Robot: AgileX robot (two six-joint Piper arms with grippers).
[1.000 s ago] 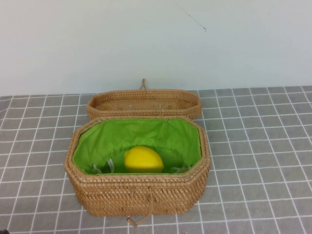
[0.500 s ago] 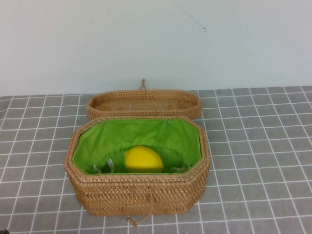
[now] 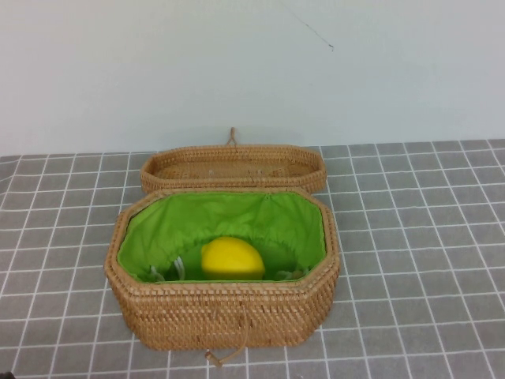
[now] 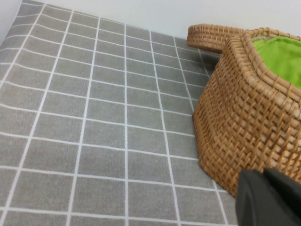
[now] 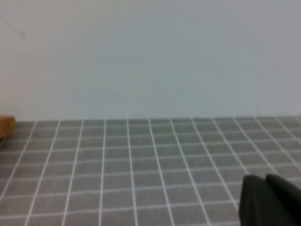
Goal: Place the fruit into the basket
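Observation:
The yellow lemon (image 3: 232,258) lies inside the tan woven basket (image 3: 225,312), on its green lining, near the front wall. Neither arm shows in the high view. My left gripper (image 4: 269,197) shows only in the left wrist view, shut and empty, low beside the basket's outer wall (image 4: 240,127). My right gripper (image 5: 270,200) shows only in the right wrist view, shut and empty, over bare grey tiles away from the basket.
The flat woven lid (image 3: 233,166) lies just behind the basket, against the pale wall. A grey tiled cloth (image 3: 418,237) covers the table. A tan edge of wicker (image 5: 6,125) shows at the side of the right wrist view.

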